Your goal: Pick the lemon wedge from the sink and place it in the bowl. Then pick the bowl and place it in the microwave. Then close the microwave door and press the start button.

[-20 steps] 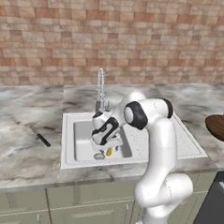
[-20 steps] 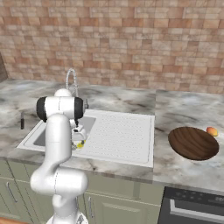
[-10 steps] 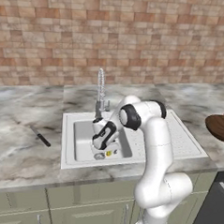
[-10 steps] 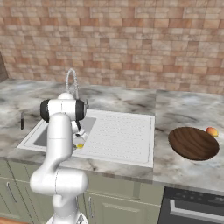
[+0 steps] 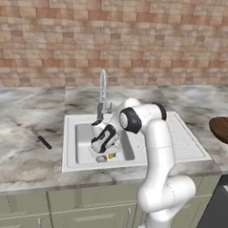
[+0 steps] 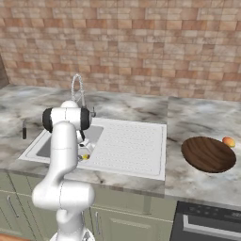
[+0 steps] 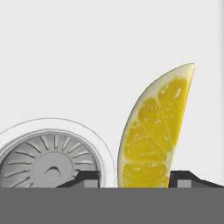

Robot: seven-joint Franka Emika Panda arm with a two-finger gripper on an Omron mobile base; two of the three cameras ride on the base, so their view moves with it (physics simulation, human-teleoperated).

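So we're right at the start of this one. The lemon wedge [image 7: 155, 135] is lying on the floor of the sink [image 5: 80, 152], just beside the drain [image 7: 50, 159], and the hand [image 5: 103, 143] is down in the basin right over it. Its tips sit either side of the wedge's near end, jaws partly apart; can't tell if they're actually pinching it yet, so I'd call the pick not done.

Everything else is left: wedge into bowl, bowl into microwave, door, start button.

The right base view has the whole bowl [image 6: 208, 154] on the worktop well off to the right, with a small orange fruit [image 6: 228, 141] behind it. The left base view catches a knife [image 5: 41, 139] left of the sink.
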